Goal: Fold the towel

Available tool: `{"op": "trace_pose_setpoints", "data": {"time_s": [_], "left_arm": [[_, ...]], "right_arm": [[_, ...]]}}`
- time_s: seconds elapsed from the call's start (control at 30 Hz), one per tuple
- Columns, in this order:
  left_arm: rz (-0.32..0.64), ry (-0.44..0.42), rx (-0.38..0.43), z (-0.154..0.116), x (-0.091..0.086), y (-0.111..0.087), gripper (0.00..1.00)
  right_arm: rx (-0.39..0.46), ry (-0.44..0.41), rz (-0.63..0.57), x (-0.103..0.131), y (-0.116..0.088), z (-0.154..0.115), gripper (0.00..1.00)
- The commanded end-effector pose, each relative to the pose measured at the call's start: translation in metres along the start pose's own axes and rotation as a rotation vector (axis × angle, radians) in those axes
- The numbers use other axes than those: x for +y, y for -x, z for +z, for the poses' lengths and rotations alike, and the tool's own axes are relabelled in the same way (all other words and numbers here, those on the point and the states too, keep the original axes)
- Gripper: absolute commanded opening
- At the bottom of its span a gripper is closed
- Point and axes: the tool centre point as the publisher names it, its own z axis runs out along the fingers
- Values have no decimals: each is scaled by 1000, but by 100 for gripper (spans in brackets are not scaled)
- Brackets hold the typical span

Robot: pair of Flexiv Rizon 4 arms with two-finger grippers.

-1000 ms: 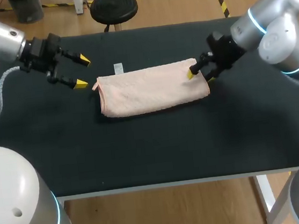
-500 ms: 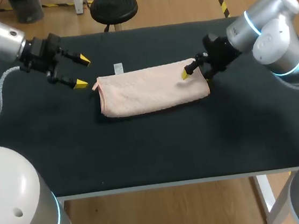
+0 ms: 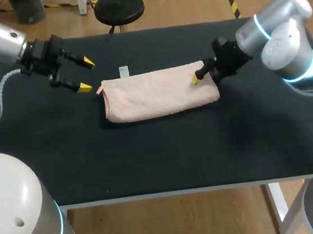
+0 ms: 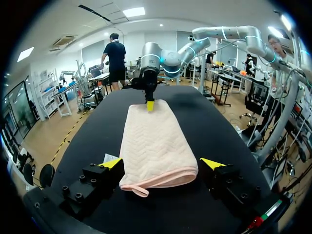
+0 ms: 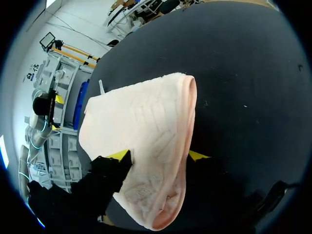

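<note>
In the head view, a pink towel (image 3: 159, 92) is lying folded into a long strip in the middle of a black table (image 3: 166, 150). A small white tag (image 3: 123, 71) is sitting just beside the towel's far edge. The left gripper (image 3: 86, 74) is hovering off the towel's left end, apart from it, with its fingers spread wide and holding nothing. The right gripper (image 3: 200, 76) is coming in over the towel's right end. Only one yellow tip is showing there, over the cloth.

In the left wrist view, the towel (image 4: 156, 141) is stretching straight ahead of the left gripper (image 4: 162, 163). Its near end, with a small loop, is sitting in line with the wide gap between the two fingers, and neither is touching it. At the far end the right gripper (image 4: 150, 103) is pointing down onto the cloth.

In the right wrist view, the right gripper (image 5: 158, 156) is standing with its fingers apart. One yellow tip is resting over the towel (image 5: 146, 122) and the other is just beside its rounded folded edge, over the bare table (image 5: 234, 73). The cloth is lying flat between them, not pinched.
</note>
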Motion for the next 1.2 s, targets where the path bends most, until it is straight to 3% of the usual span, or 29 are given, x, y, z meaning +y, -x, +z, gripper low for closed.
{"op": "trace_pose_setpoints", "data": {"time_s": [0.03,0.33,0.53,0.8,1.2], "left_arm": [[1,-1,-3,0,1,-1,100],[1,-1,-3,0,1,-1,100],[1,-1,-3,0,1,-1,100],[1,-1,-3,0,1,-1,100],[1,-1,-3,0,1,-1,100]], "right_arm": [[-30,0,-8,0,-5,4,0],[-132,0,-56,11,-25,1,0],[-215,7,-123,27,-54,2,0],[-273,0,-218,36,-108,14,0],[-299,-2,-332,32,-205,60,0]]}}
